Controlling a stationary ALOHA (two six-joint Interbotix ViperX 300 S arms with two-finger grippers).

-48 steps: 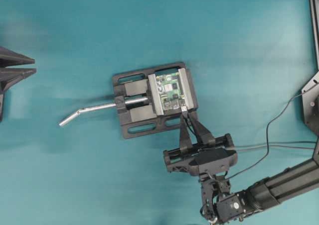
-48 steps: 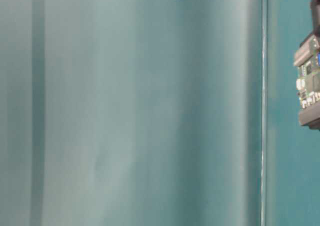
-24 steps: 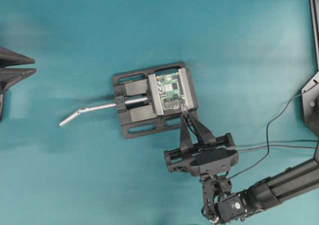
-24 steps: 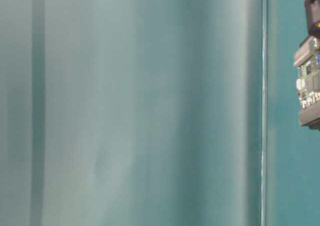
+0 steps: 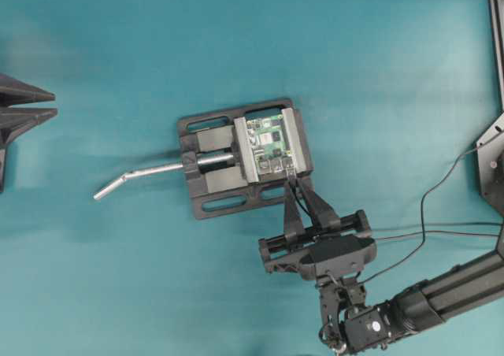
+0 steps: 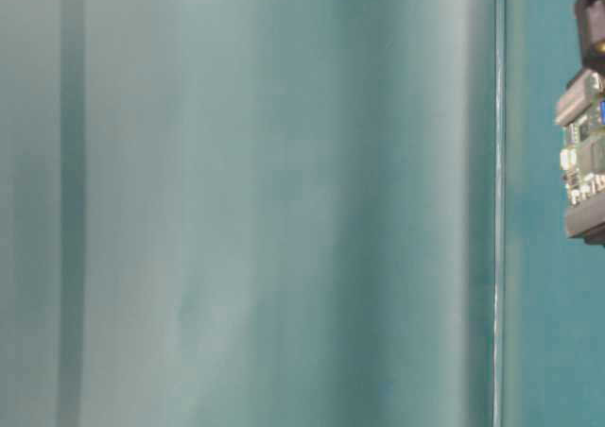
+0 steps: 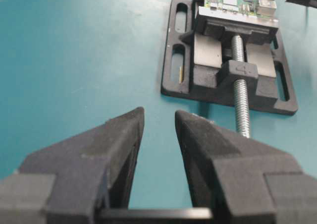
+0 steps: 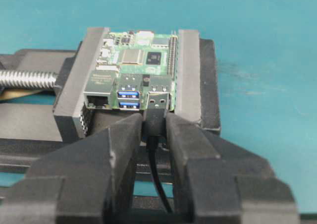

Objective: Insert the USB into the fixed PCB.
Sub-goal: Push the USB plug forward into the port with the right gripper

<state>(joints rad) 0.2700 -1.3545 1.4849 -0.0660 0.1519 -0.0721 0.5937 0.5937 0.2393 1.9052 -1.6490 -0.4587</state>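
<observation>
The fixed PCB (image 5: 270, 145) is a green board clamped between the jaws of a black vise (image 5: 216, 175). In the right wrist view the PCB (image 8: 136, 68) faces me with its ports. My right gripper (image 8: 154, 124) is shut on the black body of the USB (image 8: 158, 101). Its silver tip sits at the mouth of the port right of the blue ones, and most of the metal shows. The USB cable hangs down between the fingers. Overhead, the right gripper (image 5: 293, 179) is at the board's near edge. My left gripper (image 7: 159, 116) is open and empty, far left (image 5: 55, 105).
The vise's silver screw handle (image 5: 146, 173) sticks out to the left over the teal table. Thin black cables (image 5: 425, 206) trail across the table on the right. A black frame part (image 5: 492, 155) stands at the right edge. The PCB (image 6: 584, 153) shows at the table-level view's right edge.
The right gripper has stayed in place at the board with the USB in it. The left gripper has not moved.
</observation>
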